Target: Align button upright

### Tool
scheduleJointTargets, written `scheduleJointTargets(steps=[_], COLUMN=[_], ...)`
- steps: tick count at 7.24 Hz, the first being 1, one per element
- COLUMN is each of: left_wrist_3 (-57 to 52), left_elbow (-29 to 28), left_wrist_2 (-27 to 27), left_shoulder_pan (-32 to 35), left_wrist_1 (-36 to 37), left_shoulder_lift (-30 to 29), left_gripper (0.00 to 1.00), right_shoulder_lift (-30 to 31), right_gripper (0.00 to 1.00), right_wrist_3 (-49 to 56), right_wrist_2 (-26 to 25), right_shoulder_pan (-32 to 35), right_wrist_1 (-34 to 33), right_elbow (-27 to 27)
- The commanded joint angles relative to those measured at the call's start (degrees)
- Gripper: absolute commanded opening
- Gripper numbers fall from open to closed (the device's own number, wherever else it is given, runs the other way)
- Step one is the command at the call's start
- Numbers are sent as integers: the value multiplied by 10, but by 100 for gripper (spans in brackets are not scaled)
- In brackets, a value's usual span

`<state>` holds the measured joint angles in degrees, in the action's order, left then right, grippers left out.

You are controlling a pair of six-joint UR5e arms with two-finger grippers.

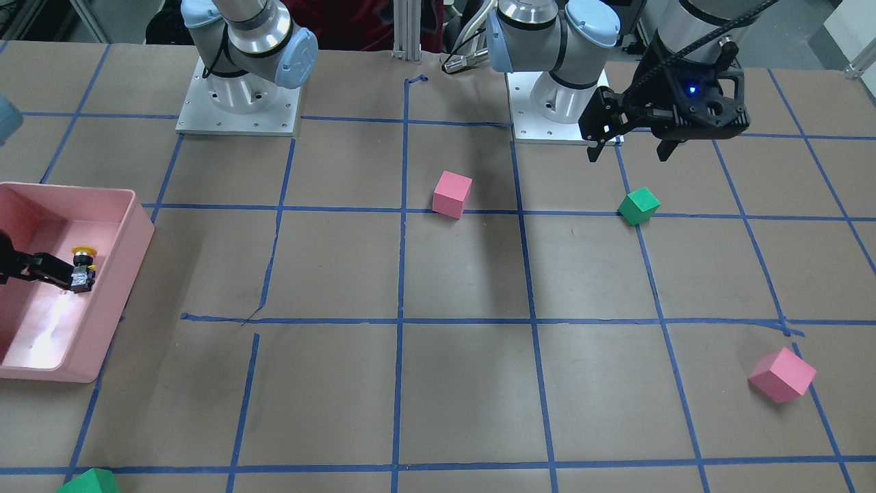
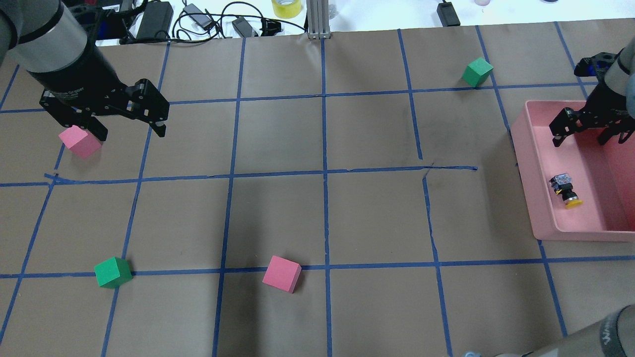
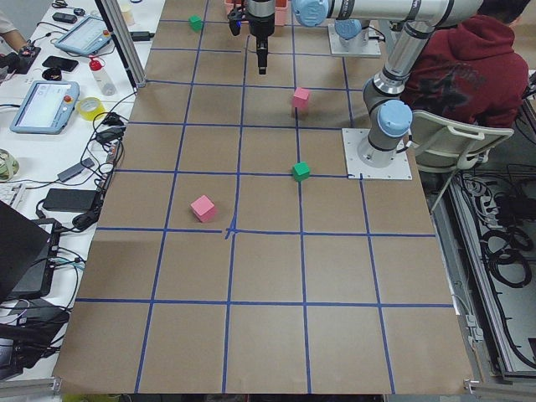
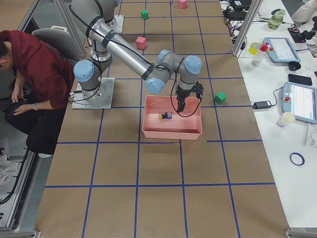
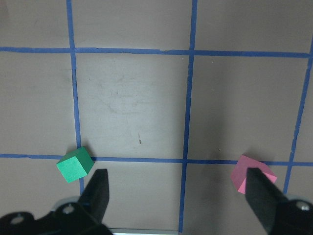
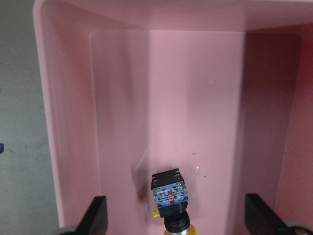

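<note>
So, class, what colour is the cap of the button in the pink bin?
Yellow cap, clearest in the overhead exterior view.

**Visitor:** What sort of place is this?

**Guide:** A robotics laboratory. Two robot arms [image 4: 129,49] stand bolted on metal plates [image 1: 205,123] to a table [image 2: 278,213] that is papered in brown. The paper is marked off in squares with blue tape [image 2: 325,173].

**Visitor:** What else shows it?

**Guide:** A white side bench [image 4: 277,74] holds teach pendants [image 4: 300,101]. Power adapters and loose cables [image 2: 198,20] lie past the table's far edge, by a roll of yellow tape [image 2: 286,7] and an aluminium post [image 2: 317,17]. An operator in a red hoodie [image 4: 29,64] sits on an office chair [image 3: 452,134] beside the arms' bases. Pink and green foam cubes [image 2: 282,273] lie scattered across the grid.
</note>
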<state>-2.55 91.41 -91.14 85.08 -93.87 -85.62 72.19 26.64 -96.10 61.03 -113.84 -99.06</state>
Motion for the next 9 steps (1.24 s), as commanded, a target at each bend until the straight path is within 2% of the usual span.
scheduleJointTargets(steps=[1,2,5,6,7,8,9], left_wrist_3=[0,0,0,0,0,0,0], left_elbow=[0,0,0,0,0,0,0], left_wrist_2=[0,0,0,0,0,0,0], left_shoulder_pan=[0,0,0,0,-1,0,0], left_wrist_1=[0,0,0,0,0,0,0], left_shoulder_lift=[0,0,0,0,0,0,0], left_gripper=[100,100,100,100,100,100,100], right_shoulder_lift=[-1,1,19,26,20,18,15], right_gripper=[100,100,100,100,100,100,100], right_wrist_3=[9,10,19,79,125,102,18], right_wrist_2=[48,70,58,45,44,43,47], right_shoulder_pan=[-1,-1,-27,-71,-111,-113,-112], right_wrist_1=[5,4,33,90,99,100,97], right_elbow=[-5,-5,-7,-3,-9,-12,-20])
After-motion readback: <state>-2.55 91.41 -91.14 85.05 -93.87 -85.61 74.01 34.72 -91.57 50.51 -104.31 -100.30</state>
